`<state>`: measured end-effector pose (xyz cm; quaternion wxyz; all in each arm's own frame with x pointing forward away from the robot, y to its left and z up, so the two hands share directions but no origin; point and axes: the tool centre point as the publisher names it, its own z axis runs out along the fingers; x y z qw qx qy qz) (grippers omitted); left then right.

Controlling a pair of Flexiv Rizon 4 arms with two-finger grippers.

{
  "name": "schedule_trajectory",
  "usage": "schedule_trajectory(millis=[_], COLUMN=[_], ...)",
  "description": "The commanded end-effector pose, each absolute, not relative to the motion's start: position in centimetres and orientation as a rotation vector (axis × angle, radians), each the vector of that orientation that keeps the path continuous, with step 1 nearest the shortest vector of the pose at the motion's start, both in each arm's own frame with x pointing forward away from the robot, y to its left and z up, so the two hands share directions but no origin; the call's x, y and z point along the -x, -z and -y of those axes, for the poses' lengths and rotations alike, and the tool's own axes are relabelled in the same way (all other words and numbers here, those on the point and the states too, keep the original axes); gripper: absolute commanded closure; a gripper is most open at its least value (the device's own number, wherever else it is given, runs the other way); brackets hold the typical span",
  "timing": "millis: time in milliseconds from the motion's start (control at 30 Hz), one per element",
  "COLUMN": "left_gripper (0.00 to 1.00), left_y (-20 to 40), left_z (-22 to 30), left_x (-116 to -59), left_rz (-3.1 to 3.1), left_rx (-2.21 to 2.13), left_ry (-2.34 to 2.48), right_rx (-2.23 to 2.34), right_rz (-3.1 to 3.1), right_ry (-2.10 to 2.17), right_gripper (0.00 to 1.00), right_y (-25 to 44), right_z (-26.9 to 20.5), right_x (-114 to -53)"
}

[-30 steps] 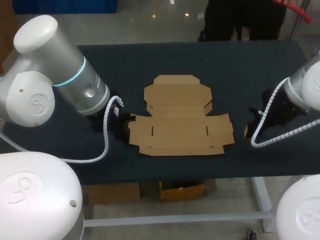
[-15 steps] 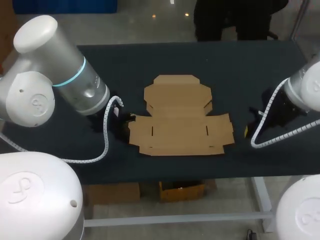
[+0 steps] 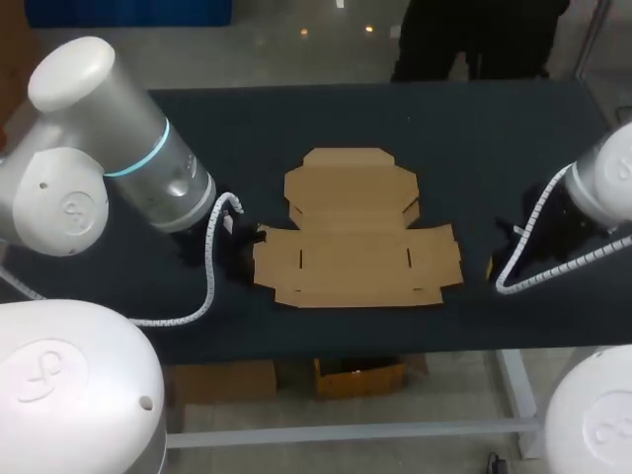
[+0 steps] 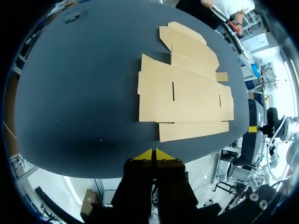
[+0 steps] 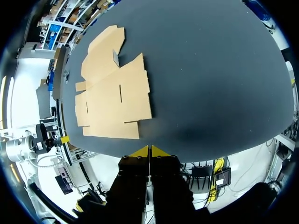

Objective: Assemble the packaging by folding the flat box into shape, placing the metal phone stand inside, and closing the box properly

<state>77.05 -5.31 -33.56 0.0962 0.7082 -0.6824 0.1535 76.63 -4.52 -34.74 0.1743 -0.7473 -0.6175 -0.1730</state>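
**Nothing folded yet: flat cardboard box [image 3: 355, 247] lies open mid-table**

My left gripper [image 4: 153, 153] sits just off the box's left edge, tips pressed together on nothing. All but two small side flaps lie flat on the dark table [image 3: 247, 138], so folding, loading and closing all remain. No metal phone stand shows. My right gripper [image 5: 149, 150], tips likewise together and empty, sits off the right edge. Nothing blocks either approach

Robot lab: 2 arms [image 3: 138, 158], table [image 3: 247, 128]

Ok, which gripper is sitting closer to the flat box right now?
The left gripper: from above it sits right at the left edge of the flat box, while the right gripper has bare table between it and the box.
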Motion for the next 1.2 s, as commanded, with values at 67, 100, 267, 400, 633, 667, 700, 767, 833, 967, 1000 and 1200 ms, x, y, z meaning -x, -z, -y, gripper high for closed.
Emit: schedule_trajectory(millis=[67,100,267,400,633,667,700,767,833,967,1000,1200], left_gripper=[1.0,1.0,1.0,1.0,1.0,1.0,1.0,1.0,1.0,1.0,1.0,1.0], left_y=[34.4,34.5,35.1,35.7,37.0,37.1,37.2,37.4,37.6,37.9,38.0,38.7], left_z=[5.3,5.2,5.2,5.2,5.2,5.1,5.1,5.0,5.0,5.2,5.2,5.6], left_x=[-76.9,-76.9,-77.0,-77.2,-77.6,-77.6,-77.6,-77.6,-77.5,-77.2,-77.2,-77.2], left_rz=[2.026,2.016,2.011,2.003,1.994,1.991,1.984,1.978,1.975,1.977,1.976,1.971], left_rx=[-2.083,-2.079,-2.064,-2.059,-2.042,-2.038,-2.037,-2.027,-2.025,-2.01,-2.009,-1.984], left_ry=[-0.466,-0.469,-0.467,-0.466,-0.469,-0.472,-0.473,-0.476,-0.472,-0.472,-0.472,-0.466], right_rx=[2.121,2.118,2.109,2.097,2.081,2.078,2.075,2.07,2.069,2.068,2.067,2.059], right_rz=[1.73,1.719,1.705,1.7,1.68,1.679,1.679,1.677,1.677,1.671,1.671,1.663], right_ry=[0.485,0.482,0.472,0.472,0.458,0.457,0.456,0.454,0.453,0.447,0.446,0.438], right_gripper=[1.0,1.0,1.0,1.0,1.0,1.0,1.0,1.0,1.0,1.0,1.0,1.0], right_y=[35.3,35.4,35.9,36.4,37.4,37.5,37.6,37.8,37.8,38.1,38.1,38.7], right_z=[4.6,4.5,4.5,4.4,4.1,4.0,3.9,3.7,3.6,3.5,3.4,3.2], right_x=[-76.3,-76.2,-76.4,-76.4,-76.7,-76.7,-76.8,-76.9,-76.9,-77.1,-77.1,-77.1])
